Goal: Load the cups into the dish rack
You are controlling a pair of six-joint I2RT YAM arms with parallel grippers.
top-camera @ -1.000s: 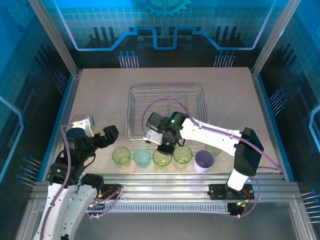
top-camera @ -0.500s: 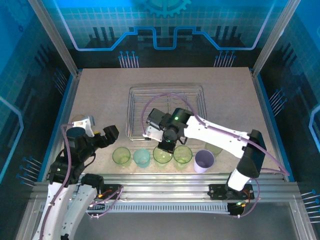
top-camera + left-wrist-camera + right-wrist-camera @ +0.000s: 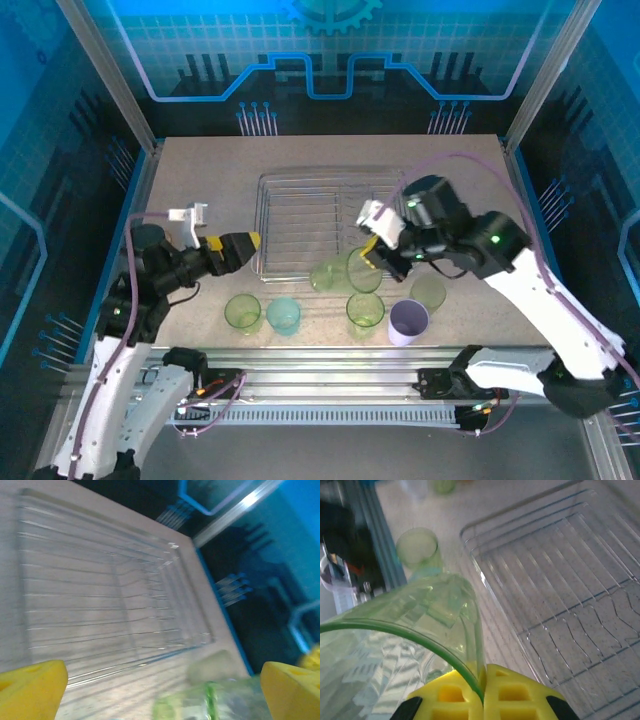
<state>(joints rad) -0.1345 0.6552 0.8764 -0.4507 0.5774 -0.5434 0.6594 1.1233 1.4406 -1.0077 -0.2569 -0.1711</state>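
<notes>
Speckled tan table [image 3: 200, 180], wire dish rack [image 3: 300, 215] at centre, cups [image 3: 243, 312] along near edge.

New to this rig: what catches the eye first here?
The right gripper pinches a tilted yellow-green cup by its rim at the near edge of the dish rack. The left gripper hangs open left of the rack. A teal cup stands among others nearer the arms.

The dish rack [image 3: 263, 225] sits mid-frame on the table [image 3: 200, 200]; four cups [image 3: 243, 312] line the lower centre below it, a fifth cup [image 3: 428, 291] just upper right of them, a tilted cup [image 3: 362, 270] overlapping the rack's lower edge
</notes>
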